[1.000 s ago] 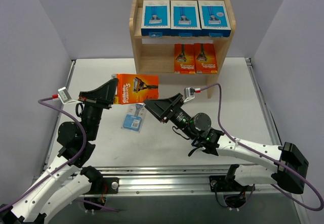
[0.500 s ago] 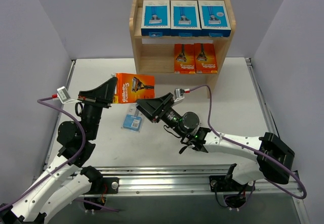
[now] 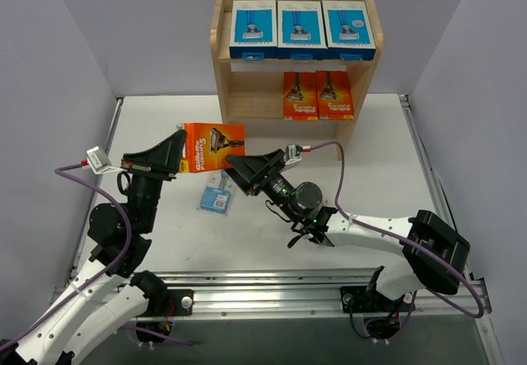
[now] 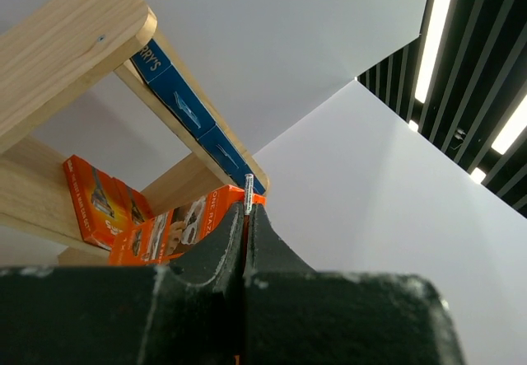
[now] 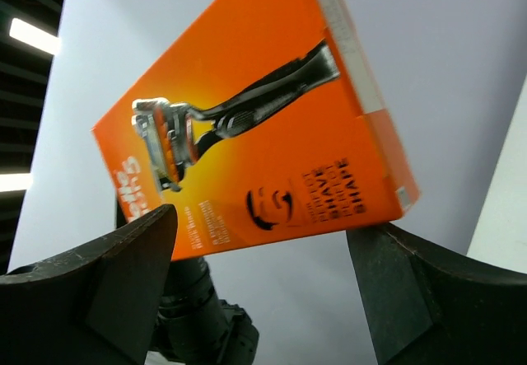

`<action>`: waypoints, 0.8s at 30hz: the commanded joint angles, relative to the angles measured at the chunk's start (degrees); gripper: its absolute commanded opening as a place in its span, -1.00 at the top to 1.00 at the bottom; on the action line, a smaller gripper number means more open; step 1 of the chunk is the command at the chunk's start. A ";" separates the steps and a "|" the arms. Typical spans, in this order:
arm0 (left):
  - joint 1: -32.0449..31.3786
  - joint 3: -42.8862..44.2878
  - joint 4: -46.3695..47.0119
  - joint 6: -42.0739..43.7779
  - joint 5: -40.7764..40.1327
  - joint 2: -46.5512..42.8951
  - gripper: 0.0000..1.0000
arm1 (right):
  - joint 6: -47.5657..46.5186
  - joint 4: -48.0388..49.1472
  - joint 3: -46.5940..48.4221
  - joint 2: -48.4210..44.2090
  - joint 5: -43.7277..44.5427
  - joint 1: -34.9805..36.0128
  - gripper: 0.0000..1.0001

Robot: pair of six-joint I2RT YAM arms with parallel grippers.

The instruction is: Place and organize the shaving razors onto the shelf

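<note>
The orange razor box [image 3: 212, 147] was up in the air, clear of the desk [image 3: 370, 159], front face tipped toward the overhead camera, out in front of the shelf [image 3: 239, 93] and a little to its left. The left claw [image 3: 183, 147] had it by the left edge, jaws pinched tight on the cardboard; from the left wrist the fingers [image 4: 222, 241] met with only a sliver of the box's edge poking up between them.

And there was the right claw [image 3: 235, 167], spread wide and holding nothing, its tips just beside the box's lower right corner. In the right wrist view the printed face of the box filled the gap between the two dark fingers [image 5: 123, 266], razor picture plain to see.

Down on the desk, below the raised box, a blue-labelled blister card [image 3: 218, 192] lay flat.

Back on the shelf, three blue-and-white boxes [image 3: 301, 29] stood side by side across the top tier, and two orange boxes [image 3: 317, 95] stood together at the right of the middle tier.
</note>
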 commanded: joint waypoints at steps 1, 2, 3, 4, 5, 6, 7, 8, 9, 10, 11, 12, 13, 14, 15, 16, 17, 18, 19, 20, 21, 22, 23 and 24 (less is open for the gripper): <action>0.06 0.22 -0.56 -2.35 -0.17 -2.71 0.95 | 1.53 11.29 2.61 1.99 1.10 -1.96 -0.55; 0.06 0.22 -1.87 -2.26 -0.26 -2.98 0.95 | 1.79 11.47 3.05 2.26 1.01 -2.75 -0.52; 0.06 0.22 -2.49 -2.26 -0.35 -3.42 0.95 | 1.62 11.12 3.75 2.26 0.66 -3.11 -0.44; 0.15 0.13 -2.93 -2.18 -0.26 -3.86 0.95 | 1.36 10.95 4.11 2.09 0.66 -3.37 -0.41; 0.06 0.05 -4.68 -2.18 -0.18 -4.21 0.95 | 0.83 10.77 4.28 1.82 0.57 -3.99 -0.38; 0.06 -0.21 -5.56 -2.18 -0.09 -4.48 0.95 | 0.65 10.77 4.63 1.56 0.48 -4.25 -0.32; 0.06 -0.57 -6.27 -2.18 0.09 -5.26 0.95 | 0.65 10.68 4.72 1.30 0.48 -4.52 -0.29; 0.06 -0.92 -8.62 -2.61 0.09 -5.71 0.95 | 0.56 10.77 4.72 0.77 0.57 -4.78 -0.27; 0.06 -1.27 -9.87 -3.14 -0.09 -6.15 0.95 | 0.56 11.03 4.72 0.59 0.48 -5.22 -0.22; 0.06 -2.32 -10.75 -3.75 -0.09 -7.11 0.95 | 0.48 11.12 4.55 0.15 0.48 -5.48 -0.20; 0.06 -2.67 -13.28 -4.37 -0.44 -7.64 0.95 | 0.39 11.12 4.46 -0.11 0.48 -5.66 -0.17; 0.06 -3.11 -14.26 -4.89 -0.61 -8.17 0.95 | 0.47 11.21 4.37 -0.29 0.31 -6.01 -0.14; 0.06 -4.16 -14.80 -5.16 -0.62 -9.04 0.95 | 0.56 11.30 4.11 -0.46 0.31 -6.10 -0.09; 0.06 -4.52 -16.37 -5.42 -0.70 -9.40 0.95 | 0.56 11.56 4.02 -0.46 0.31 -6.19 -0.02; 0.06 -4.70 -17.51 -5.60 -1.05 -9.66 0.95 | 0.65 11.73 3.93 -0.55 0.22 -6.19 0.00; 0.06 -4.87 -18.40 -5.60 -1.05 -10.10 0.95 | 0.65 11.91 3.85 -0.64 0.13 -6.36 0.03; 0.06 -5.05 -20.14 -5.60 -1.05 -10.28 0.95 | 0.74 12.43 3.76 -0.55 -0.04 -6.45 0.10; 0.06 -5.23 -20.95 -5.69 -1.05 -10.37 0.95 | 0.83 12.70 3.67 -0.64 -0.05 -6.54 0.13; 0.06 -5.49 -21.39 -5.78 -0.79 -10.72 0.95 | 0.91 12.79 3.58 -0.64 -0.05 -6.63 0.17; 0.06 -6.10 -22.18 -5.78 -0.53 -10.89 0.95 | 0.91 12.96 3.41 -0.90 -0.13 -6.89 0.25; 0.06 -6.37 -23.05 -5.95 -0.01 -11.07 0.95 | 0.91 12.79 3.32 -1.08 -0.22 -6.89 0.30; 0.06 -6.54 -24.80 -6.22 0.52 -11.25 0.95 | 0.83 12.88 3.23 -1.43 -0.48 -7.24 0.36; 0.15 -6.89 -25.43 -6.31 0.96 -11.33 0.95 | 0.74 12.70 3.06 -1.61 -0.66 -7.42 0.48; 0.06 -7.16 -26.39 -6.65 1.40 -11.42 0.95 | 0.74 12.62 2.79 -1.87 -0.75 -7.59 0.54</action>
